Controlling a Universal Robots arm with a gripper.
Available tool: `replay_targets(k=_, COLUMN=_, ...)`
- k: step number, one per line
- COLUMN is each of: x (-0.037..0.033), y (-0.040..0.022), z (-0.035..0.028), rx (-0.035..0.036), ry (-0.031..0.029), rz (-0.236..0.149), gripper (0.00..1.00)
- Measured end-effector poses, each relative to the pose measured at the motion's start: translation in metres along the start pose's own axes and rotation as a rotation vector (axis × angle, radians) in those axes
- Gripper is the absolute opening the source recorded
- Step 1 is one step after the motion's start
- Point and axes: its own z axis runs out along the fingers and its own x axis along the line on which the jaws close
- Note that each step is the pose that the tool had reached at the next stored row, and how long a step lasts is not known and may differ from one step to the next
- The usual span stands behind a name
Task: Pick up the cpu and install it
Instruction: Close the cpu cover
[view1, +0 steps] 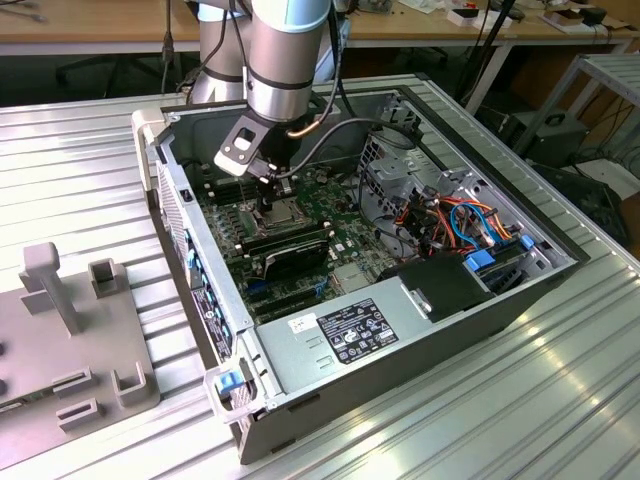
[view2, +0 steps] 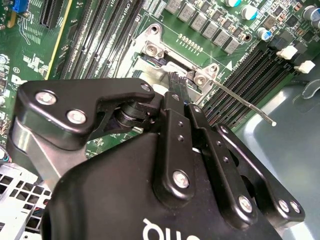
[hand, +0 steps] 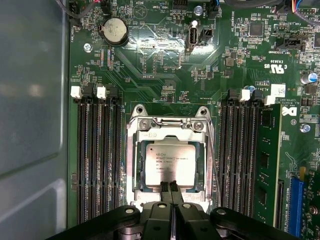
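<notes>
While the cpu is seen lying flat within the socket frame, left of centre in the exterior view, the gripper is poised directly over its near edge; its fingers are pressed together, nothing being grasped.

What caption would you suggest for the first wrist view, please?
Gripper with shut fingers at the edge of the cpu lying in the motherboard's metal-framed socket.

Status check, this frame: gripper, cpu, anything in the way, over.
Gripper shut, tips at the edge of the cpu. It lies flat inside the socket frame. Socket lever alongside, not blocking.
</notes>
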Motion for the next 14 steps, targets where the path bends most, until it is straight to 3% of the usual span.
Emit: replay_targets(k=14, x=0.0000, y=-0.0004, z=0.0018, rx=0.0001, ry=-0.0001, rz=0.000, gripper=0.11)
